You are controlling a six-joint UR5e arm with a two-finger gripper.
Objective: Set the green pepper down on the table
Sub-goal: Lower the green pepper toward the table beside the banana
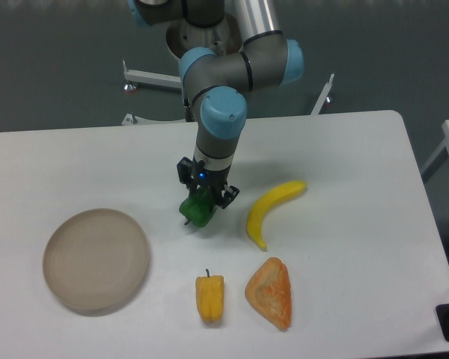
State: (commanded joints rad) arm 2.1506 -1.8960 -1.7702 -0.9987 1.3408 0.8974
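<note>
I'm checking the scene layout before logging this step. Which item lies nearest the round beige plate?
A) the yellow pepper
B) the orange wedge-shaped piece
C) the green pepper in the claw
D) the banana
C: the green pepper, under the claw, lies just right of the plate, closer than the yellow pepper.

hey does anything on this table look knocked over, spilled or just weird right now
Nothing stands out. The plate is empty, and the banana, yellow pepper and orange wedge-shaped food lie apart on the table. The gripper has its jaws around the green pepper.
</note>
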